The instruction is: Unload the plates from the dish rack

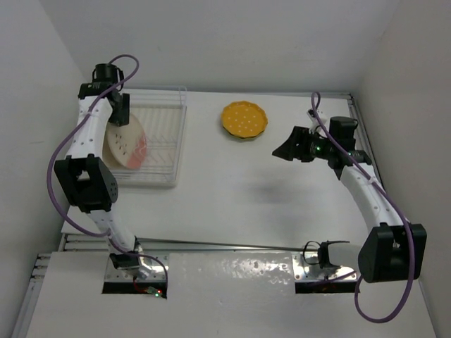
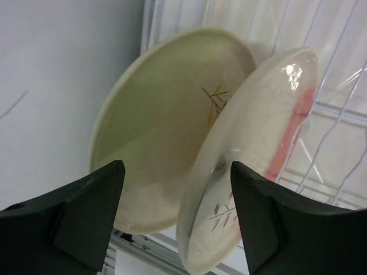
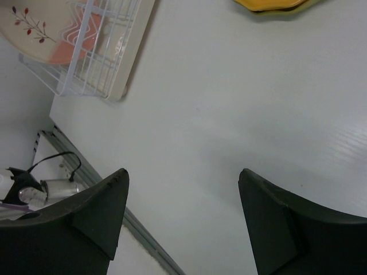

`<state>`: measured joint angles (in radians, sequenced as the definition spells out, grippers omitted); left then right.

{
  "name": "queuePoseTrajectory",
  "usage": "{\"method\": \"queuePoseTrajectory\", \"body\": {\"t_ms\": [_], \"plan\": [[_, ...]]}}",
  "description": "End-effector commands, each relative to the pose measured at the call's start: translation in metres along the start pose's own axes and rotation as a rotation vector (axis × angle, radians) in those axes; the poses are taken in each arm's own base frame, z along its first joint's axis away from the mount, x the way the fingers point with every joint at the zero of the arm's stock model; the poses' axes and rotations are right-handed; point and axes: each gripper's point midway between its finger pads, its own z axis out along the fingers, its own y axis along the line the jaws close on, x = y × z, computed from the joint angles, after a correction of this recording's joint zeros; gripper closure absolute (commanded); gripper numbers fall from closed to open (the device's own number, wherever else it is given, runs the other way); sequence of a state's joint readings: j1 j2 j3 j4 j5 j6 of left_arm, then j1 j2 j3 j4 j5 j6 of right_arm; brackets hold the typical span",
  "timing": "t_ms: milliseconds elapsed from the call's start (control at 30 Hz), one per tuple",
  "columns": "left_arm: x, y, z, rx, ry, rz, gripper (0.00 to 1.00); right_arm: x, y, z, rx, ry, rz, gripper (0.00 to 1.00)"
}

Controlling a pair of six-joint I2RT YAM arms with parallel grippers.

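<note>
Left wrist view: my left fingers (image 2: 178, 220) are wide open and hold nothing. Two plates, the pale green plate (image 2: 155, 132) and the pink plate (image 2: 252, 149), stand on edge in the dish rack (image 1: 165, 141), at 12 o'clock. My right fingers (image 3: 183, 220) are open, far away.

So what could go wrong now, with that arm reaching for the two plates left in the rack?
The left pincer is open around the leaning edges of the pale green plate and the cream-and-pink plate. They overlap closely, so it might pinch both, or nudge one off its slot in the dish rack. The glossy rims could also slip from the fingers on lifting.
</note>
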<state>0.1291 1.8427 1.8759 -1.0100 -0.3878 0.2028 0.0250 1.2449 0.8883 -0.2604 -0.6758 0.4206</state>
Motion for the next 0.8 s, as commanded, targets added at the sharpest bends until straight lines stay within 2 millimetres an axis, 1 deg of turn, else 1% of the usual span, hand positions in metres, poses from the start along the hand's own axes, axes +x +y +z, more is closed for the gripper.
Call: {"method": "queuePoseTrajectory", "body": {"t_ms": [0, 33, 67, 100, 167, 200, 233, 267, 300, 333, 367, 400, 433, 467, 500, 567, 667, 700, 767], "plan": [[-0.012, 0.001, -0.007, 0.038, -0.068, -0.060, 0.30, -0.011, 0.011, -0.006, -0.005, 0.007, -0.033, 0.24], [-0.010, -0.003, -0.005, 0.051, -0.062, -0.066, 0.34, -0.014, 0.012, -0.008, 0.003, 0.006, -0.039, 0.24], [-0.008, -0.008, -0.004, 0.076, -0.058, -0.067, 0.37, -0.011, 0.011, -0.010, 0.010, 0.020, -0.039, 0.24], [-0.007, -0.009, -0.005, 0.084, -0.065, -0.078, 0.40, -0.011, 0.011, -0.011, 0.018, 0.025, -0.040, 0.24], [-0.011, -0.012, -0.009, 0.104, -0.105, -0.095, 0.47, -0.014, 0.013, -0.014, 0.028, 0.028, -0.048, 0.24], [-0.012, -0.015, -0.009, 0.123, -0.116, -0.100, 0.54, -0.016, 0.013, -0.015, 0.032, 0.022, -0.051, 0.25], [-0.011, -0.016, -0.009, 0.127, -0.115, -0.100, 0.58, -0.016, 0.014, -0.016, 0.033, 0.019, -0.050, 0.24], [-0.011, -0.018, -0.007, 0.131, -0.110, -0.098, 0.61, -0.016, 0.014, -0.016, 0.035, 0.015, -0.051, 0.25], [-0.009, -0.019, -0.005, 0.132, -0.099, -0.097, 0.66, -0.016, 0.013, -0.017, 0.038, 0.012, -0.047, 0.25], [-0.004, -0.022, 0.001, 0.140, -0.077, -0.090, 0.67, -0.019, 0.015, -0.018, 0.035, -0.004, -0.046, 0.25], [-0.001, -0.021, 0.005, 0.145, -0.064, -0.101, 0.69, -0.017, 0.015, -0.017, 0.036, -0.007, -0.040, 0.25], [0.002, -0.022, 0.008, 0.161, -0.055, -0.107, 0.76, -0.018, 0.016, -0.018, 0.036, -0.014, -0.036, 0.25], [0.007, -0.025, 0.013, 0.205, -0.039, -0.124, 0.79, -0.021, 0.018, -0.019, 0.032, -0.027, -0.042, 0.25], [0.008, -0.027, 0.014, 0.227, -0.031, -0.140, 0.87, -0.021, 0.018, -0.019, 0.032, -0.033, -0.042, 0.25], [0.009, -0.030, 0.014, 0.264, -0.018, -0.150, 0.92, -0.024, 0.019, -0.020, 0.033, -0.046, -0.041, 0.25], [0.007, -0.026, 0.011, 0.279, -0.020, -0.174, 1.00, -0.025, 0.020, -0.020, 0.031, -0.056, -0.037, 0.25], [-0.011, -0.019, -0.006, 0.299, -0.085, -0.189, 1.00, -0.028, 0.022, -0.020, 0.024, -0.079, -0.030, 0.27], [-0.022, -0.017, -0.017, 0.311, -0.126, -0.194, 1.00, -0.031, 0.023, -0.019, 0.019, -0.091, -0.029, 0.28], [-0.033, -0.011, -0.024, 0.307, -0.164, -0.201, 1.00, -0.033, 0.023, -0.020, 0.020, -0.104, -0.027, 0.31]]}}
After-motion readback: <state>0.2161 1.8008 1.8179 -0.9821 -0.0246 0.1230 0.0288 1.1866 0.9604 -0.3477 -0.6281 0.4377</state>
